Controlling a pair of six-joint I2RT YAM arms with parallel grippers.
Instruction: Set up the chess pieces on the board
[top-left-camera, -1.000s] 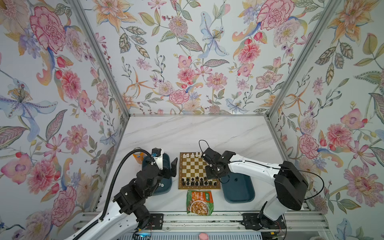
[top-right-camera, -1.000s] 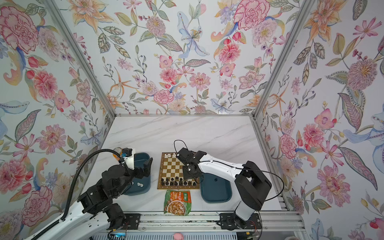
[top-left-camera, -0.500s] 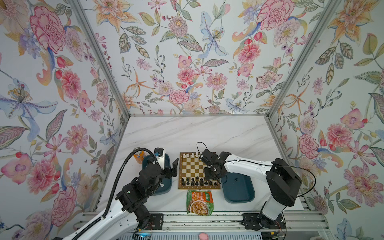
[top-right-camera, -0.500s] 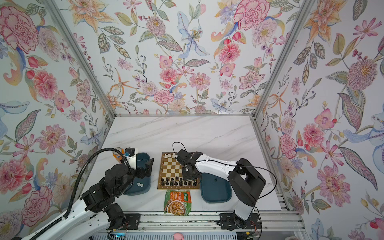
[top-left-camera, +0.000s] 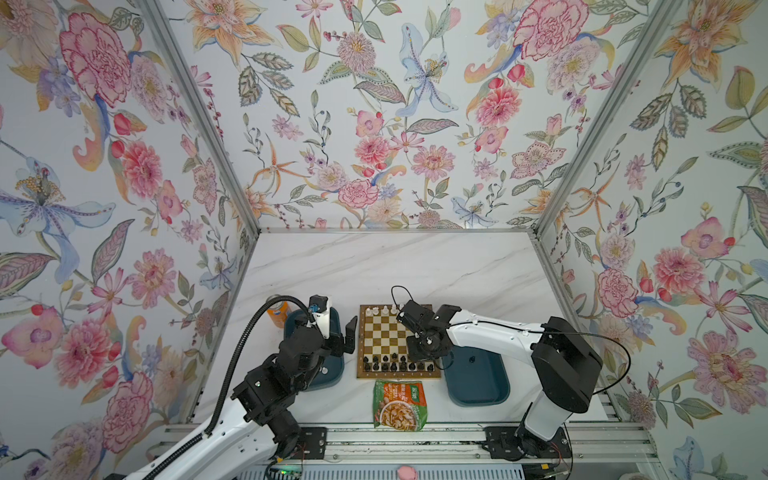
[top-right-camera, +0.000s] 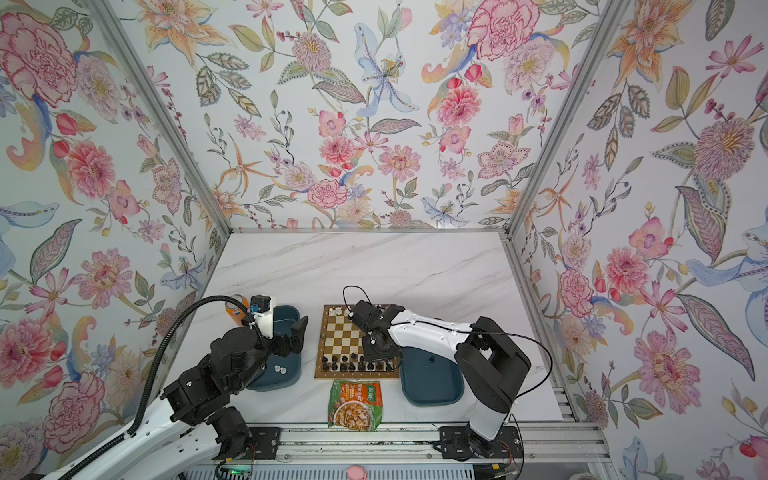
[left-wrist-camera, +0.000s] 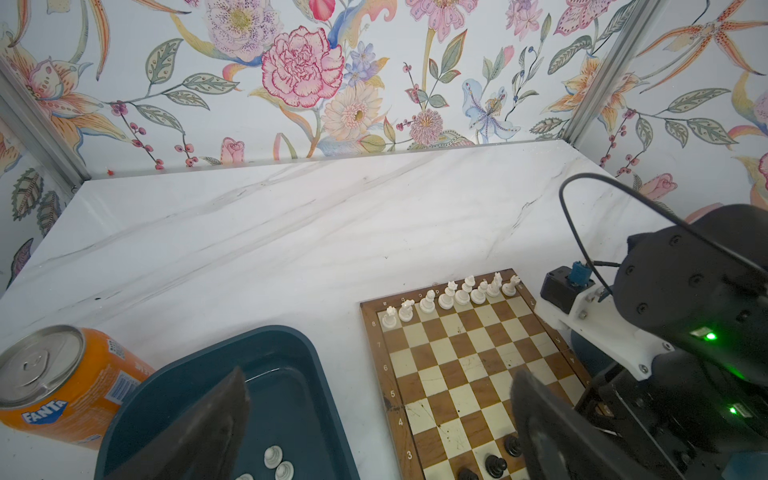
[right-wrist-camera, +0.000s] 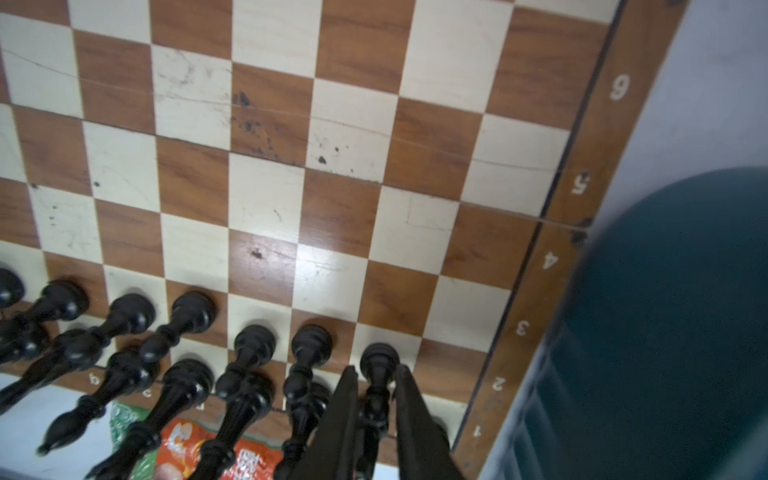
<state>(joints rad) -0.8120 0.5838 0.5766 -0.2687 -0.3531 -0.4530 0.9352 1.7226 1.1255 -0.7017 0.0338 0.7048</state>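
Right gripper (right-wrist-camera: 376, 367): my jaws narrowly astride black pawn (right-wrist-camera: 376, 384) on board (right-wrist-camera: 266, 199), grip unclear. Left gripper (left-wrist-camera: 374, 428): spread wide, empty.

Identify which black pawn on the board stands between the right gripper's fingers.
The black pawn at its row's end, nearest the board's numbered border and the teal tray; only it stands between the right gripper's fingers.

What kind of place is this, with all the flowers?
Probably a robot test booth, not a home: two robot arms are bolted to a metal rail, and flowery walls box in a small marble table holding a chessboard.
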